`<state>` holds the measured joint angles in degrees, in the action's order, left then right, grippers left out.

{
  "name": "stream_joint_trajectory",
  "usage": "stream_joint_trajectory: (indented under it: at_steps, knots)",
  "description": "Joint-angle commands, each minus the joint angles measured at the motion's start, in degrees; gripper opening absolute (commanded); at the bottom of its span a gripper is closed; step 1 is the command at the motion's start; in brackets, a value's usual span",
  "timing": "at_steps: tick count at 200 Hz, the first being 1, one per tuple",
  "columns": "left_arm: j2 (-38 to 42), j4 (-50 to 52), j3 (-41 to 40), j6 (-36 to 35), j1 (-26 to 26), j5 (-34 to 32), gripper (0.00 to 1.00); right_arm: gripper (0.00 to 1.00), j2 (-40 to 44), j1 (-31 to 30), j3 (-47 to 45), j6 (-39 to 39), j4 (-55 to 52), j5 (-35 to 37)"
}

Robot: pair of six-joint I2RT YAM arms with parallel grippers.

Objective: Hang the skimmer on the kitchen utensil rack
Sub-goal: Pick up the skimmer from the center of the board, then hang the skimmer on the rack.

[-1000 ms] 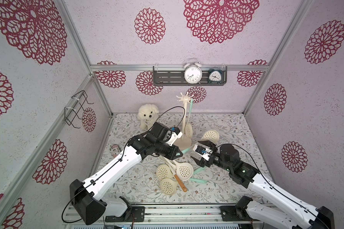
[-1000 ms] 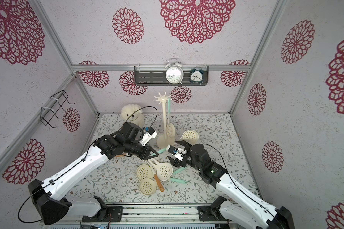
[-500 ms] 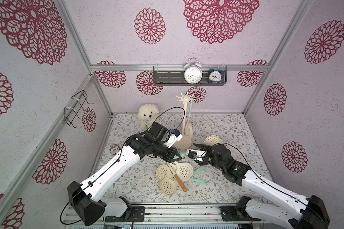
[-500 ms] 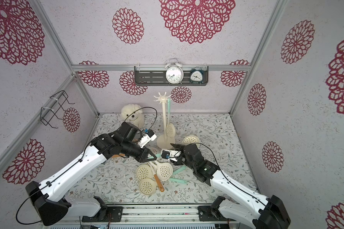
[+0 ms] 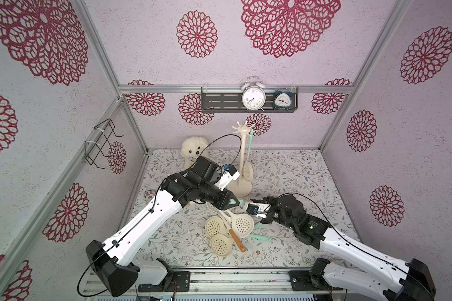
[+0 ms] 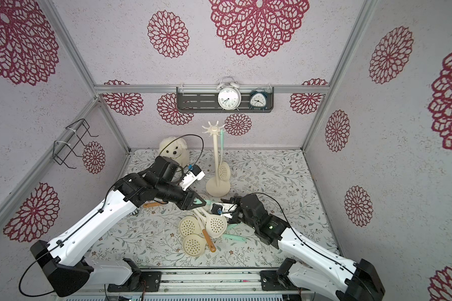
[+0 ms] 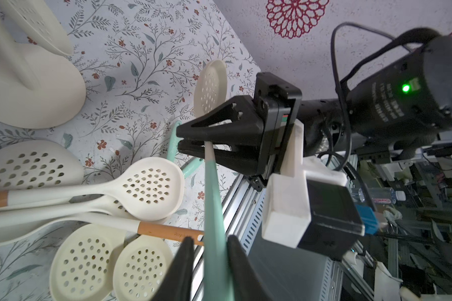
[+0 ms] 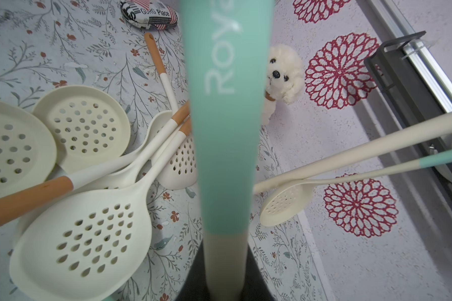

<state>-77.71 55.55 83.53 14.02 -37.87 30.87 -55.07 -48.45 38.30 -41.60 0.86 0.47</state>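
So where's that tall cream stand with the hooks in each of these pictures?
Both top views: the kitchen utensil rack stands upright toward the back of the table, near the middle.
Left wrist: only its round base and lower pole show, past the loose skimmers.
Right wrist: its pole slants across, behind the held teal handle.
Shared landmark: the hung skimmer beside the pole, seen in all four.

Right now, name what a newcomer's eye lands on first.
The teal-handled cream skimmer spans mid-table between both arms: the right gripper clamps it, the left gripper stands open around it. Beside it lies a heap of cream perforated skimmers; behind stands the tall cream utensil rack.
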Motion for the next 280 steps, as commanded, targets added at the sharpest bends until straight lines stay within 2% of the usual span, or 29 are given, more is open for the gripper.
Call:
stream_joint_trajectory:
  at_steps: [1, 8, 23, 48, 74, 85, 94, 115, 139, 148, 159, 163, 174, 184, 204, 221, 259, 280]
  knots:
    - [3.4, -4.3, 0.6, 0.7, 1.2, -3.5, 0.73, 0.0, 3.8, -0.2, -0.9, 12.5, 1.3, -0.2]
    - [4.8, -5.4, 0.0, 1.3, 1.5, -5.0, 0.79, 0.0, 4.6, -0.1, -1.8, 16.3, 1.6, 0.9]
    - [7.7, -8.3, -1.7, 2.7, 2.7, -7.9, 0.84, 0.0, 6.1, -0.1, -3.3, 25.8, 1.1, 2.0]
    - [11.9, -11.8, -5.2, 4.6, 4.1, -11.9, 0.85, 0.0, 6.8, -0.1, -4.6, 46.2, -1.4, 5.0]
    - [12.9, -14.1, -7.4, 6.3, 4.5, -12.6, 0.85, 0.0, 8.9, 0.0, -8.9, 57.2, 2.3, 4.6]
    - [12.3, -14.8, -7.9, 6.9, 4.6, -12.5, 0.84, 0.0, 9.7, 0.2, -10.7, 63.6, 2.8, 7.6]
    - [11.7, -15.4, -8.2, 7.5, 4.5, -12.2, 0.84, 0.0, 8.6, 1.3, -9.9, 67.4, -0.9, 8.7]
    - [10.5, -17.3, -8.8, 8.9, 4.5, -11.7, 0.84, 0.0, 3.0, 4.8, -4.2, 72.4, -13.4, 6.2]
    - [8.9, -18.9, -9.0, 9.8, 4.5, -11.2, 0.83, 0.0, -4.2, 9.8, 1.9, 75.2, -23.8, -2.0]
    - [8.1, -18.9, -8.7, 9.9, 4.5, -11.0, 0.83, 0.0, -7.3, 9.9, 4.8, 77.9, -28.1, 0.8]
    - [7.5, -19.3, -8.9, 10.3, 4.5, -10.9, 0.82, 0.0, -9.6, 10.5, 9.7, 85.7, -34.7, 6.1]
    - [7.4, -19.5, -9.0, 10.6, 4.4, -10.8, 0.82, 0.0, -9.8, 10.9, 11.2, 85.1, -35.3, 5.1]
    - [7.3, -20.4, -9.5, 11.0, 4.5, -10.7, 0.81, 0.0, -9.7, 11.2, 14.0, 76.9, -34.9, 2.1]
    - [7.2, -21.2, -10.0, 11.3, 4.5, -11.3, 0.81, 0.0, -9.0, 11.5, 13.9, 74.5, -34.7, 3.4]
    - [6.7, -23.0, -9.9, 11.9, 4.7, -12.8, 0.81, 0.0, -7.3, 13.2, 12.7, 67.4, -30.0, -0.8]
    - [5.6, -23.8, -8.6, 12.1, 5.1, -14.4, 0.82, 0.0, -7.2, 14.4, 15.9, 62.7, -26.5, -4.6]
    - [2.2, -28.8, -4.9, 14.0, 8.6, -14.1, 0.83, 0.0, -10.4, 14.6, 26.5, 52.1, -23.7, -2.8]
    - [-0.2, -29.6, -1.1, 14.8, 10.3, -13.3, 0.83, 0.0, -15.4, 14.8, 33.9, 47.5, -28.4, -3.1]
